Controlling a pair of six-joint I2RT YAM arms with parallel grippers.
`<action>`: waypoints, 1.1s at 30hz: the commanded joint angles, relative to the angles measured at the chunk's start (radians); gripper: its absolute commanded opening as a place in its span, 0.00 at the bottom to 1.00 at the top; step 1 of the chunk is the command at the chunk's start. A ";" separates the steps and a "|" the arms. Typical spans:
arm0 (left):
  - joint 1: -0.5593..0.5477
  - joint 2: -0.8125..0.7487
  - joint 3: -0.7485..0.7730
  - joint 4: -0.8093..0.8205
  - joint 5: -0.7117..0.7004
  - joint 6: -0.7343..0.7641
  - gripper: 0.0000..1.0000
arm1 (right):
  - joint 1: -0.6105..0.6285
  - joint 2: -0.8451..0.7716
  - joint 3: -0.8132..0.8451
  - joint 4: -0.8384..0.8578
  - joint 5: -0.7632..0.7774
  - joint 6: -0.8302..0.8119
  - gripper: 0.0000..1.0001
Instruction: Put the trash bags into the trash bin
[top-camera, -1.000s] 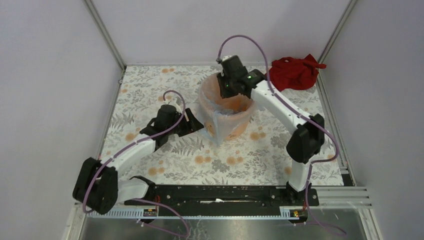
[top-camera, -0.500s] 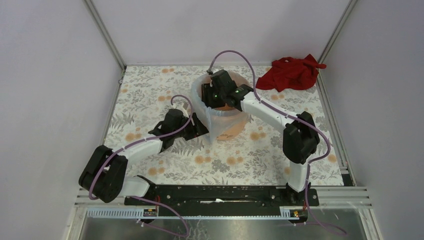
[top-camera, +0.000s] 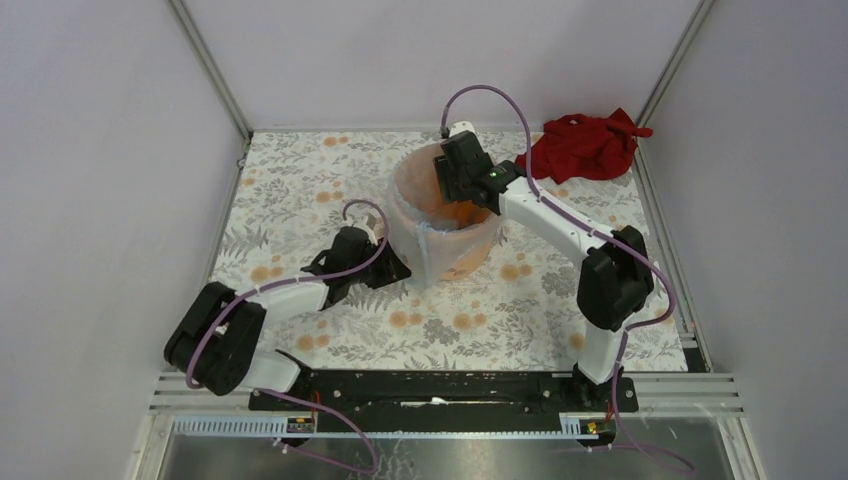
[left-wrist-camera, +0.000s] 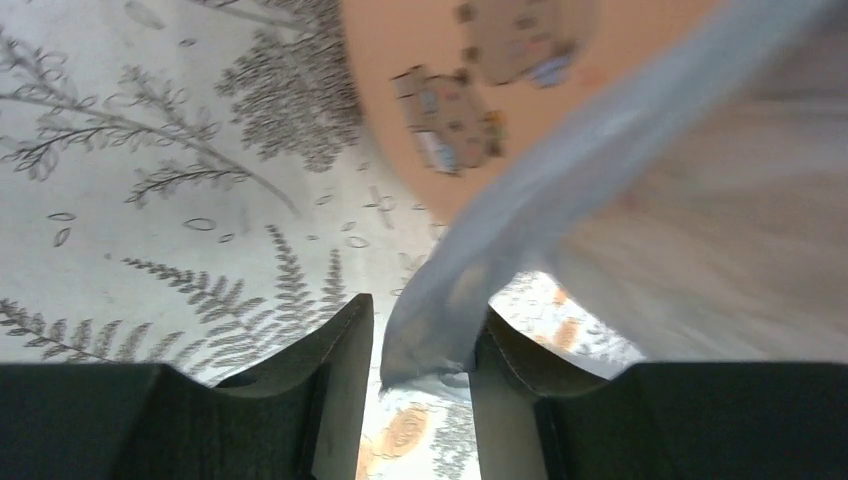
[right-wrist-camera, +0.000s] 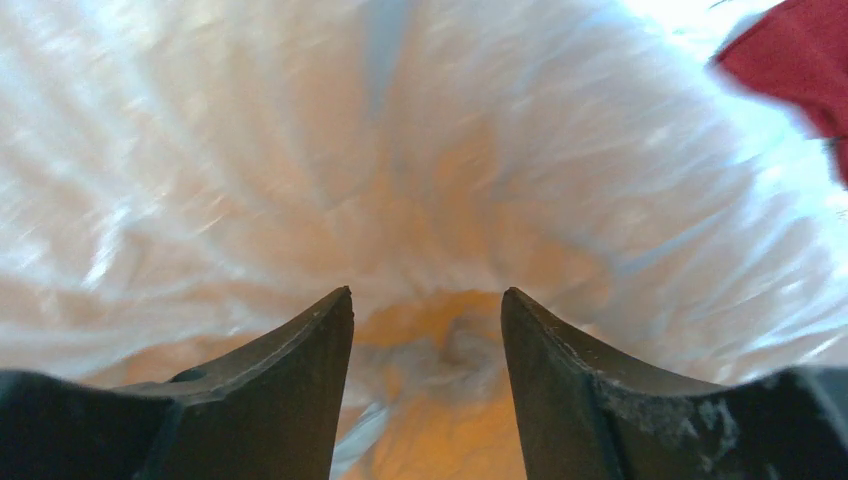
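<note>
One bin print (left wrist only)

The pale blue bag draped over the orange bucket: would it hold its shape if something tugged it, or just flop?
Probably floppy: the bag hangs in a limp, wrinkled strip down the bucket. Likely very light, since orange shows through the thin film. It may bunch rather than pull evenly; its tail between the left fingers looks crumpled.

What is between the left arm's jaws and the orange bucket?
A hanging fold of the pale blue trash bag, shown in the left wrist view.
</note>
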 joint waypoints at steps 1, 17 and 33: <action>0.003 0.082 -0.038 0.086 -0.041 0.002 0.39 | -0.025 0.056 0.048 0.098 0.136 -0.116 0.60; 0.001 0.006 -0.042 0.051 0.006 0.014 0.44 | -0.007 -0.034 -0.070 0.057 -0.080 0.047 0.70; -0.007 0.034 -0.013 0.061 -0.006 0.017 0.44 | 0.028 0.104 -0.020 0.260 -0.409 0.184 0.89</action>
